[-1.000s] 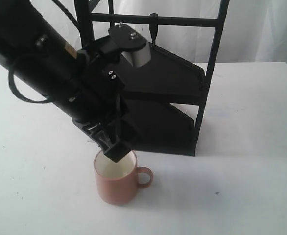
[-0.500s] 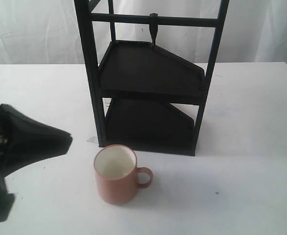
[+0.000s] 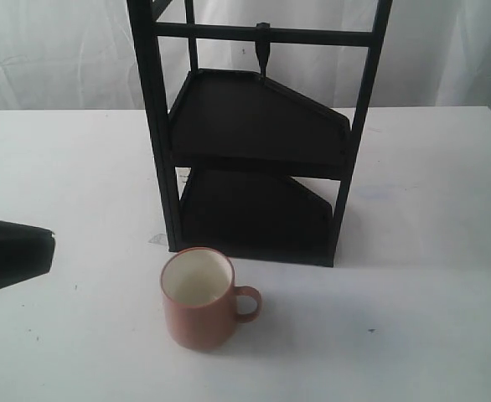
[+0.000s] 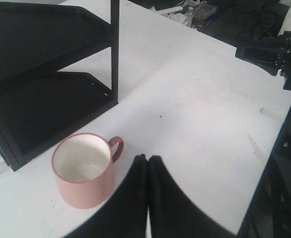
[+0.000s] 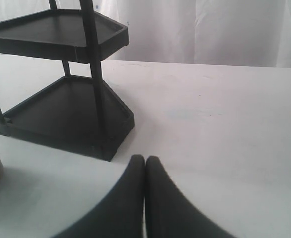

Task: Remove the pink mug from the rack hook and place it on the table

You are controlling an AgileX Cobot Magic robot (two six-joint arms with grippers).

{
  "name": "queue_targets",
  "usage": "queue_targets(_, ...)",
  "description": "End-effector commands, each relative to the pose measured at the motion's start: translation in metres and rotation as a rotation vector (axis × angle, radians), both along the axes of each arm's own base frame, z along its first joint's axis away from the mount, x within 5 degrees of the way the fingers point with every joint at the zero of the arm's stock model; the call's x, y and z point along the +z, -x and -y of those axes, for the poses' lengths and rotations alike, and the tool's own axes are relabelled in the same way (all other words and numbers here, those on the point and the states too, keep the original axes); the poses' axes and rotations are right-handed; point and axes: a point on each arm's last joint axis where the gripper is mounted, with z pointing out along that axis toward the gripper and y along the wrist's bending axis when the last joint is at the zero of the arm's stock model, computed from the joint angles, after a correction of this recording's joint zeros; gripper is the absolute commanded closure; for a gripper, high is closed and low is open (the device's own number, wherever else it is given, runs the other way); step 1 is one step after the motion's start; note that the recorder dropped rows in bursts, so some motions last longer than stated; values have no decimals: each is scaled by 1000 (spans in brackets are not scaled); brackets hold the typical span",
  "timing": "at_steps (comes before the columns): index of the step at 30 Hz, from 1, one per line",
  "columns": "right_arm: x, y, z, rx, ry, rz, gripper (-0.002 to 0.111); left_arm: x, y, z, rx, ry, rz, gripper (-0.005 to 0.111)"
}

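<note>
Salmon-pink ceramic mug [image 3: 198,299] upright on white tabletop [image 3: 413,327] at 6 o'clock of black two-shelf rack [image 3: 262,167], handle [image 3: 247,303] at 3 o'clock; likely rigid, slick, chippable, so pinch rim wall; left gripper [image 4: 147,159] and right gripper [image 5: 145,159] both pressed together, empty.

Exterior view: raised, in front of the rack [image 3: 254,159], looking down and across the table [image 3: 430,251]; mid-range, with the pink mug [image 3: 199,301] nearest the lens and a white curtain [image 3: 447,50] behind.
Left wrist view: high over the table, angled down past the left gripper [image 4: 147,157], whose fingers are pressed together; pink mug close, the rack's shelves [image 4: 46,99] beyond it.
Right wrist view: low, near the tabletop, facing almost level across it over the right gripper [image 5: 145,158], fingers together, toward the rack and curtain.
Shared: all three take in both shelves and the table; the exterior and left wrist views show the whole pink mug, the right wrist view only a cut-off sliver that seems to be it.
</note>
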Motion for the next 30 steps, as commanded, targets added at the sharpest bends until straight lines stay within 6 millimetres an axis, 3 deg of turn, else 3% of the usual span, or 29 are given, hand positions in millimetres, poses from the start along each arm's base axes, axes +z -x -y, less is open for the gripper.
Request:
queue_targets(1, -1, 0, 0, -3, -3, 10, 108, -2, 1, -1, -12, -22, 15, 107)
queue_targets(5, -1, 0, 0, -3, -3, 10, 108, -2, 0, -3, -19, -85, 79, 107)
queue_targets(15, -1, 0, 0, -3, -3, 10, 108, 2, -5, -1, 26, 13, 122, 107)
queue_targets(21, -1, 0, 0, -3, -3, 10, 108, -22, -6, -13, 171, 94, 108, 107)
queue_targets(30, -1, 0, 0, -3, -3, 10, 108, -54, 4, -40, 326, 46, 161, 107)
